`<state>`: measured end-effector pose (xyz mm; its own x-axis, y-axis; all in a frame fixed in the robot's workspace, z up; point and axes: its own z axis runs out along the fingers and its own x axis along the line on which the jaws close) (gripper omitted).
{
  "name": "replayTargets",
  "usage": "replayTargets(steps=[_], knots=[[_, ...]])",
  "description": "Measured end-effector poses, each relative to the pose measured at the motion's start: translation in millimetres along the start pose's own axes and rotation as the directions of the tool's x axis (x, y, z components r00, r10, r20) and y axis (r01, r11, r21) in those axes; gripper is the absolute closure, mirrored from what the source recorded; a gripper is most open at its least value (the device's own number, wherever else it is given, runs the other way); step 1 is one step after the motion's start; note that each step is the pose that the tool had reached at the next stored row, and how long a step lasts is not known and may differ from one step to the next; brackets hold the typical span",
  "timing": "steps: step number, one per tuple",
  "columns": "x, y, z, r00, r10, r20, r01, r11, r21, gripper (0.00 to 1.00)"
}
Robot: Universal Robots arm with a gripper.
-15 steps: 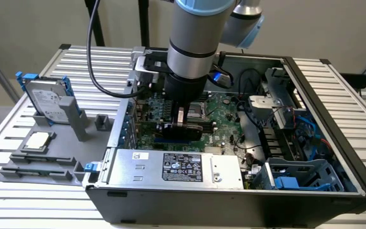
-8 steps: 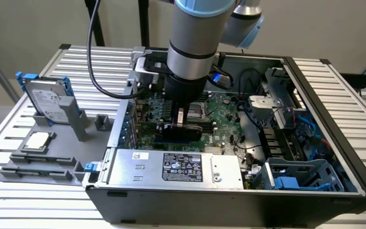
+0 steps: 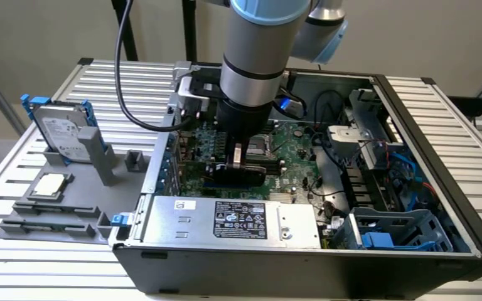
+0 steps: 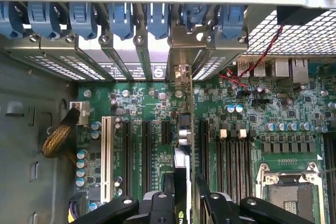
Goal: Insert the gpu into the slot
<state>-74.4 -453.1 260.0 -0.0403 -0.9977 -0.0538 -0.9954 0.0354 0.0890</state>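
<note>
While the pincer (image 4: 184, 198) clamps it, the gpu (image 4: 181, 174) shows edge-on, thin and black. Its contact with the motherboard (image 4: 247, 103) is unclear.

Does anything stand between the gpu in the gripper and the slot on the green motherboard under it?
Nothing visible does. The gripper holds the gpu edge-on over the motherboard, between the black connector strips. The slot itself is hidden under the card, so I cannot tell whether it is seated.
</note>
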Motion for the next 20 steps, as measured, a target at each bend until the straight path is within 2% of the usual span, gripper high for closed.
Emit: replayTargets(steps=[8,20], knots=[[1.3,-0.5,3.0,1.0000,0.000,-0.0007,0.000,1.0000,-0.0044,0.74],[2.1,-1.3,8.1,1.0000,-0.001,-0.0004,0.001,1.0000,-0.0052,0.74]])
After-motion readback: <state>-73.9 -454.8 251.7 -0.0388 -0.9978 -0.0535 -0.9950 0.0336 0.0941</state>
